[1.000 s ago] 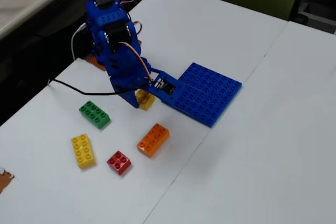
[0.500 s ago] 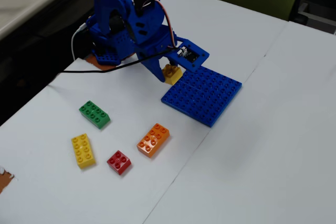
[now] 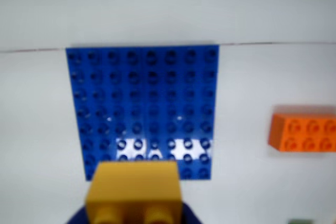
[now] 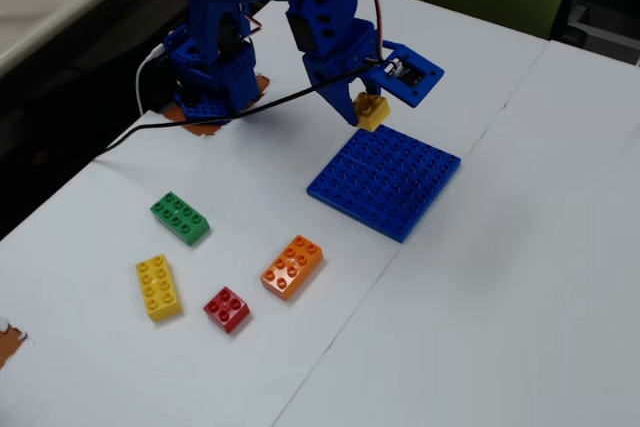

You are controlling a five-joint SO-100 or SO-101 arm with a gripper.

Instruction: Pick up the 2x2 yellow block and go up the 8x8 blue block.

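Note:
My gripper (image 4: 368,107) is shut on the 2x2 yellow block (image 4: 372,112) and holds it in the air just above the near-arm edge of the 8x8 blue block (image 4: 385,180). In the wrist view the yellow block (image 3: 134,191) fills the bottom centre, studs toward the camera, with blue jaws on either side of it. The blue baseplate (image 3: 144,98) lies flat on the white table just beyond it.
An orange brick (image 4: 292,266) lies near the baseplate; it also shows at the right edge of the wrist view (image 3: 304,132). A red four-stud brick (image 4: 227,308), a long yellow brick (image 4: 158,286) and a green brick (image 4: 181,217) lie on the left. A seam (image 4: 340,332) crosses the table.

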